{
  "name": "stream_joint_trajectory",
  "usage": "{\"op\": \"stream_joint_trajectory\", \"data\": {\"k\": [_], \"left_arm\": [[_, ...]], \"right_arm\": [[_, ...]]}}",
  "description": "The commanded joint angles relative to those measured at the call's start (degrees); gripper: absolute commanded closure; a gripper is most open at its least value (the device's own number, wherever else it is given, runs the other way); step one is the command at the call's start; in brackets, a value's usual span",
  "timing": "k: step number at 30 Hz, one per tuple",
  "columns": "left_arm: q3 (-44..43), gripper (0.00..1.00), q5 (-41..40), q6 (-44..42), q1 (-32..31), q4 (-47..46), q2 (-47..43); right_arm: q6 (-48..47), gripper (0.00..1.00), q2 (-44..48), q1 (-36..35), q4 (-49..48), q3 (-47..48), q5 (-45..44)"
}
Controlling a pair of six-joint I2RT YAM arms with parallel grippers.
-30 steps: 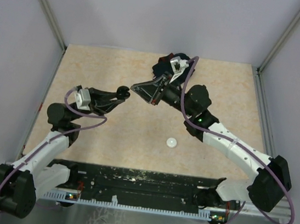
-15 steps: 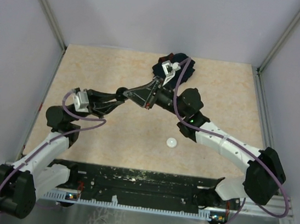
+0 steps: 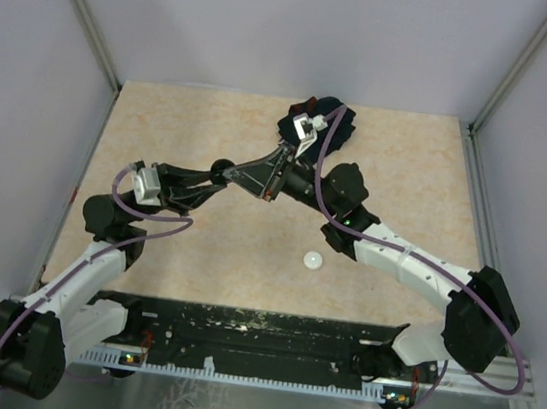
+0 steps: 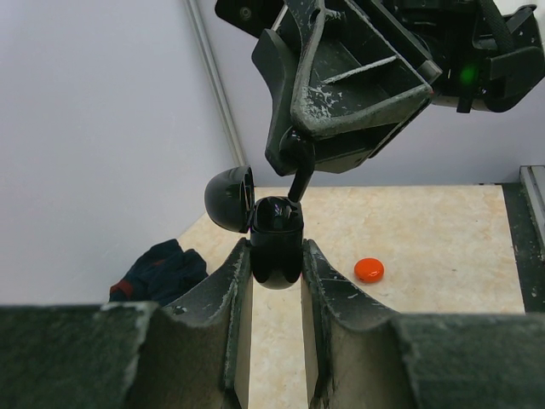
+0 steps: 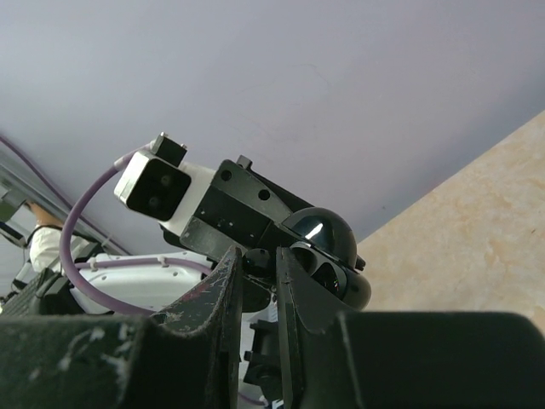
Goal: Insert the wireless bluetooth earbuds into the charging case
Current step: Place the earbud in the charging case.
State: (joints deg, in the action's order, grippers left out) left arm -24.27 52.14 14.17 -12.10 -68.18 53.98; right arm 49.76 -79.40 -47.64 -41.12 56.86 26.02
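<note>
The left arm (image 3: 94,262) reaches forward and inward with its elbow bent. The right arm (image 3: 416,269) sweeps across from the right, so the two wrists meet tip to tip. The left gripper (image 4: 277,256) has its jaws clamped on the sides of the open charging case (image 4: 277,243). The right gripper (image 5: 256,260) angles in above it, its jaws pinched almost together on a black earbud (image 4: 299,181).

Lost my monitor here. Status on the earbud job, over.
Left gripper clamped on open black case. Right gripper pinching black earbud, lower end at case mouth. Nothing between them.
</note>
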Motion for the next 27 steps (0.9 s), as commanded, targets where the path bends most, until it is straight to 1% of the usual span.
{"op": "stream_joint_trajectory", "data": {"k": [1, 13, 22, 27], "left_arm": [[0.41, 1.00, -0.04, 0.59, 0.41, -2.22, -0.88], [0.42, 1.00, 0.45, 0.97, 0.41, -2.92, -0.79], [0.40, 1.00, 1.22, 1.66, 0.40, -3.92, -0.32], [0.44, 1.00, 0.88, 1.68, 0.41, -3.89, -0.51]], "right_arm": [[1.13, 0.84, -0.22, -0.54, -3.60, -0.07, -0.11], [1.56, 0.84, -0.84, -0.54, -3.85, -0.42, -0.81], [1.72, 0.84, -0.75, -0.53, -5.29, -1.47, -3.26], [1.26, 0.84, -0.57, -0.53, -3.77, -1.02, -3.00]]}}
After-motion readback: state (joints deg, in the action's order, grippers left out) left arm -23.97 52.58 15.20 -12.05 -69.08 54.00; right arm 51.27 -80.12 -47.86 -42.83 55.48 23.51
